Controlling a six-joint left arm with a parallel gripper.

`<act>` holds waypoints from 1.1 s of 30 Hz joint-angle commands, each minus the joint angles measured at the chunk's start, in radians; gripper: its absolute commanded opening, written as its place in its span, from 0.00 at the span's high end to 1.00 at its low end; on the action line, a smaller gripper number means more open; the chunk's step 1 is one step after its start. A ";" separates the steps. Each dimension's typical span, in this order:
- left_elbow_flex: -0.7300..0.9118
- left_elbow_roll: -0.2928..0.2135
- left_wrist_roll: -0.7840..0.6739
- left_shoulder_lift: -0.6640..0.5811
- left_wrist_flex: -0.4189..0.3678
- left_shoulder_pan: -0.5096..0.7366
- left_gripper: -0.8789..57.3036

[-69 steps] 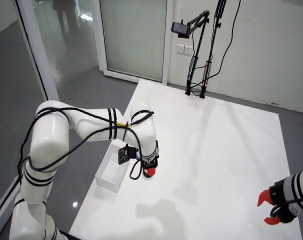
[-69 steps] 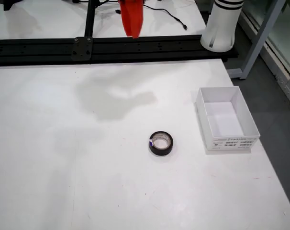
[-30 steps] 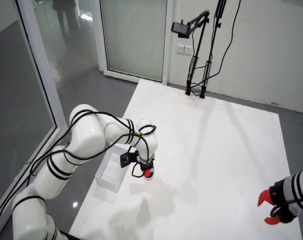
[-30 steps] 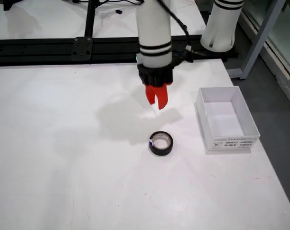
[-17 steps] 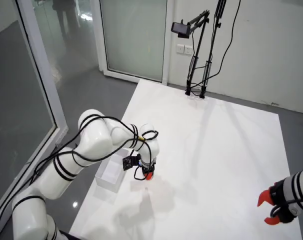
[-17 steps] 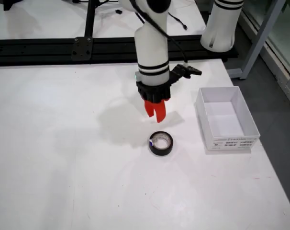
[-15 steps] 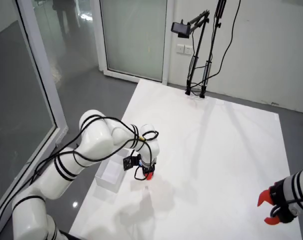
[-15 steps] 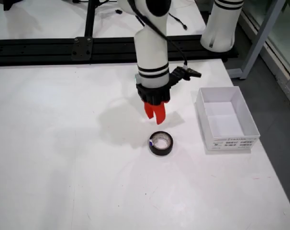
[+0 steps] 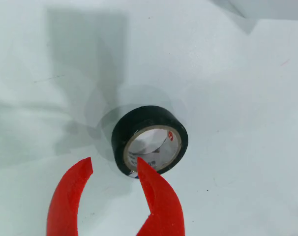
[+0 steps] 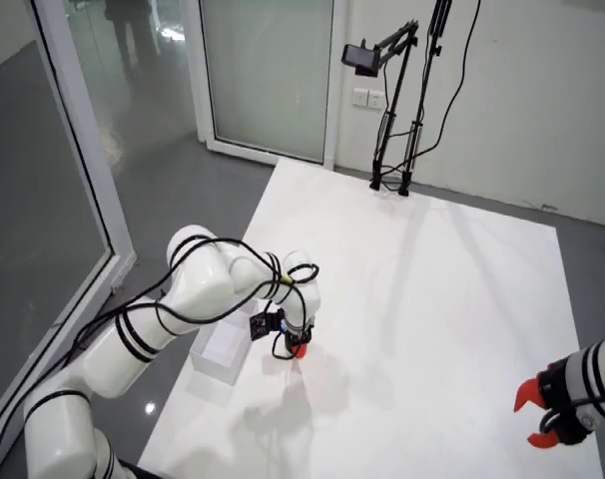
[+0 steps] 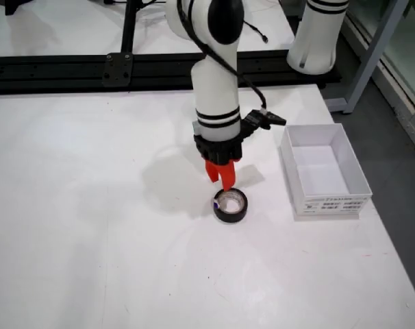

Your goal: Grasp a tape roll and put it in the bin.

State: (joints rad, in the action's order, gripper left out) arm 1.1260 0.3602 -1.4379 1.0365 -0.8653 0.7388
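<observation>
In the view that rides on the arm, the red end effector (image 9: pixel 114 166) is spread, one fingertip over the near rim of the black tape roll (image 9: pixel 150 141), the other outside it. The roll lies flat on the white bench (image 11: pixel 91 205), near the white bin (image 11: pixel 325 170)

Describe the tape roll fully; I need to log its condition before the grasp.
The tape roll is black, glossy, wound on a pale core with printed text inside. It lies flat on the white table, hole facing up, looking intact. In the gripper view, the open gripper has one red finger overlapping the roll's near rim, the other clear of it; actual contact cannot be told. In the front view the roll lies left of the white bin, apart from it.
</observation>
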 commanded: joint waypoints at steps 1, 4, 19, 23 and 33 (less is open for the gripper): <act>-0.072 0.003 0.016 0.074 0.008 -0.021 0.63; -0.074 0.003 0.019 0.076 0.008 -0.025 0.63; -0.074 0.005 0.025 0.076 0.011 -0.044 0.74; -0.075 0.005 0.025 0.076 0.012 -0.044 0.78; -0.075 0.002 0.025 0.077 0.003 -0.039 0.85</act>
State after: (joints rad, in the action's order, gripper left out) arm 1.0561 0.3652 -1.4152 1.1079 -0.8562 0.7024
